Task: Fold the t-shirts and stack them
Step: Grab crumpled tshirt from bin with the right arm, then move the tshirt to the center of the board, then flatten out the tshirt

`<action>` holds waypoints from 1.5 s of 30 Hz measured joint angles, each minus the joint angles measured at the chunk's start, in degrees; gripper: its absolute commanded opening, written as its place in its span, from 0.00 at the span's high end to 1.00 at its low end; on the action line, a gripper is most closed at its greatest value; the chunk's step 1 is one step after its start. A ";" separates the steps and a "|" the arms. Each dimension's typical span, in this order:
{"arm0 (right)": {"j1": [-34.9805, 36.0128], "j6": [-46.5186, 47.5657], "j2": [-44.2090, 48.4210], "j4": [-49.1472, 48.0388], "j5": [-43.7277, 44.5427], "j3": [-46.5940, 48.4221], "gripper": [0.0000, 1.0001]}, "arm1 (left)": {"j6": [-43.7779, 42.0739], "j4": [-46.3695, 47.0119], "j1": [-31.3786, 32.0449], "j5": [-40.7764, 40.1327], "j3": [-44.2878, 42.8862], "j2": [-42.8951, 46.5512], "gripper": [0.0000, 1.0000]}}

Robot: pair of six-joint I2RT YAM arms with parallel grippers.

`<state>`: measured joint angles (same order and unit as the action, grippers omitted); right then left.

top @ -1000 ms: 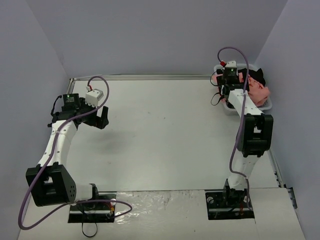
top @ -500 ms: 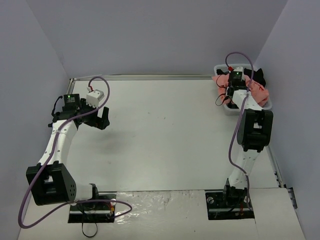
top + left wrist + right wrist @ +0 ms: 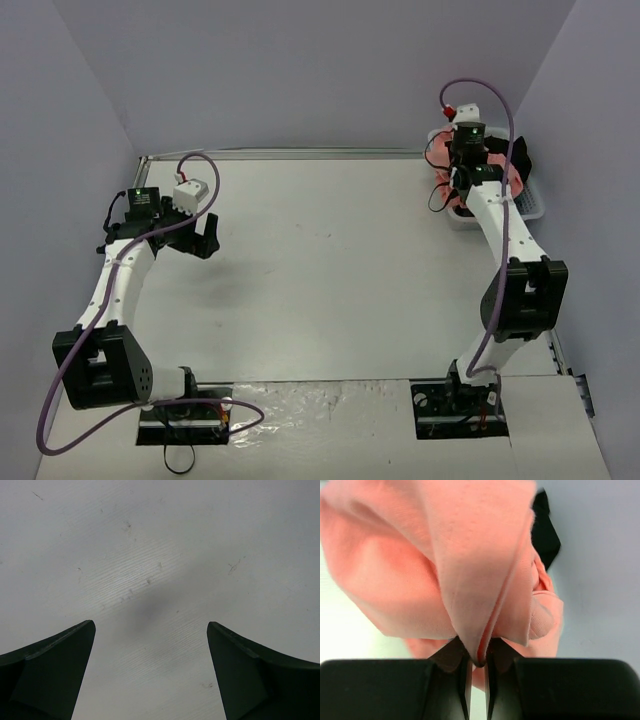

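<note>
- Right fingers [image 3: 451, 666] are pressed almost together, pinching a fold of the salmon-pink t-shirt [image 3: 470, 555] between their tips.
- From that pinch the t-shirt spreads out bunched and draped, held over the white basket [image 3: 533, 207] at the far right corner of the counter [image 3: 330, 260].
- A black cloth [image 3: 546, 527] shows just behind the pink one.
- Left fingers [image 3: 50, 672] are spread wide with nothing between them, hovering above the counter on its far left side, well apart from the t-shirt.
</note>
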<state>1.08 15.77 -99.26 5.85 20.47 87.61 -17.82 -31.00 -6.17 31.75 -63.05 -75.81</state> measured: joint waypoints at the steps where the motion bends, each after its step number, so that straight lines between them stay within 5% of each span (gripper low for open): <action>1: 1.73 -0.13 1.46 0.72 -0.46 0.33 1.00 | 0.00 0.02 0.00 -0.02 0.00 0.00 0.06; 12: 14.67 -0.70 11.13 10.36 -13.90 7.82 1.00 | 0.02 0.02 0.00 -0.04 0.00 0.02 0.06; 13: 16.20 -0.63 11.82 11.21 -15.87 7.98 0.95 | 0.02 0.02 0.00 -0.04 0.00 0.04 0.06; 14: 17.64 -0.39 12.33 12.07 -18.43 7.98 0.56 | 0.02 0.00 0.00 -0.07 0.00 0.07 0.06; 16: 21.18 1.11 12.79 14.25 -24.81 7.93 0.50 | 0.00 0.00 0.00 -0.11 0.00 0.15 0.06; 19: 25.97 4.68 12.37 18.49 -34.86 6.29 0.19 | 0.02 0.00 -0.02 -0.28 0.00 0.55 0.06; 24: 26.95 9.70 10.43 24.74 -42.25 1.38 0.18 | 0.02 0.00 -0.33 -0.24 0.00 1.38 0.06; 37: 21.38 11.50 10.82 26.12 -39.36 -8.20 0.24 | 0.09 -0.07 0.28 -0.15 -0.37 0.02 0.06; 45: 23.61 12.79 3.39 26.16 -43.39 -4.22 0.28 | 0.11 -0.44 2.16 0.17 -1.25 -4.07 0.06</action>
<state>24.69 28.56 -95.88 32.01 -22.92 83.40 -17.72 -31.44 -4.01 31.92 -64.29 -79.88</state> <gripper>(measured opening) 0.724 0.944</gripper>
